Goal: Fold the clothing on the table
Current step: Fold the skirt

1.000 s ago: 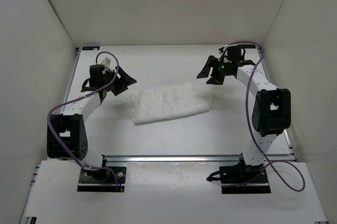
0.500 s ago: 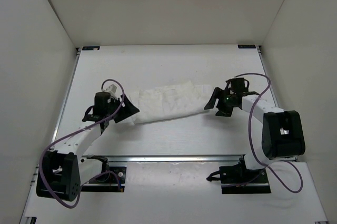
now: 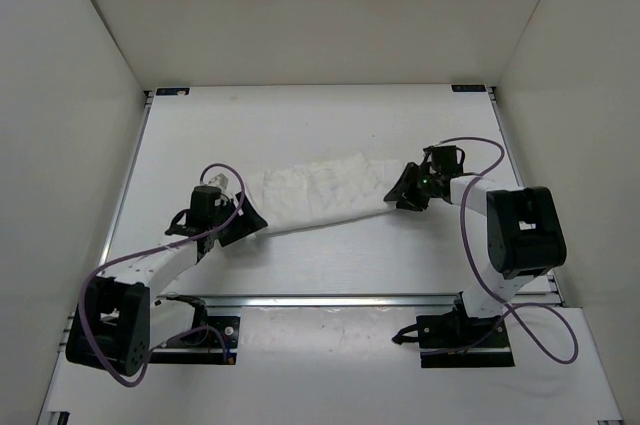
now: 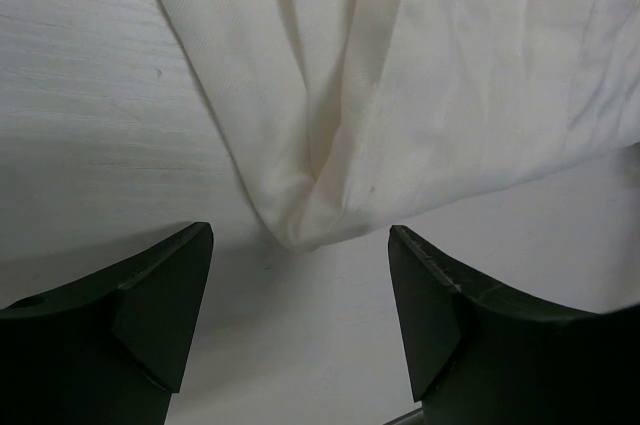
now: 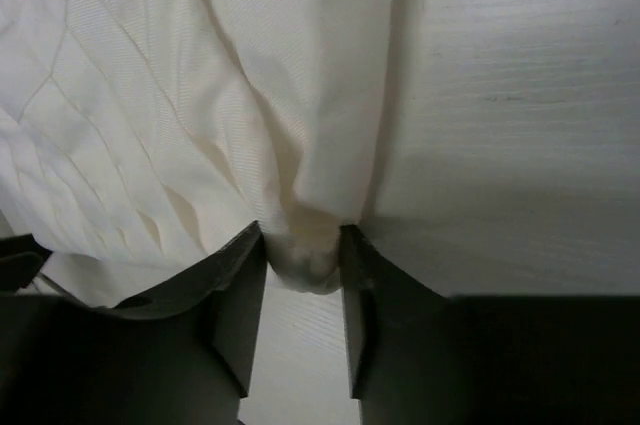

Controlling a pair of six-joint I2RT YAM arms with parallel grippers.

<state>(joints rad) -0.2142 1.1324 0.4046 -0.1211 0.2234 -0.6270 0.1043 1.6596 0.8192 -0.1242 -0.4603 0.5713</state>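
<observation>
Top external: finds the clothing (image 3: 320,190) lying across the middle of the desk (image 3: 300,120), drawn out between both arms. Looks soft, thin and light; creases and bunches readily, so probably sags if lifted by one point and slides easily over the smooth surface. Best taken at the two end corners, low against the desk. Left wrist: shows the left claw (image 4: 300,240) spread wide around a folded corner, touching it on neither side. Right wrist: shows the right claw (image 5: 302,240) pinched onto a bunched corner at the other end. Calls for a matching pinch on the left before any lift.
</observation>
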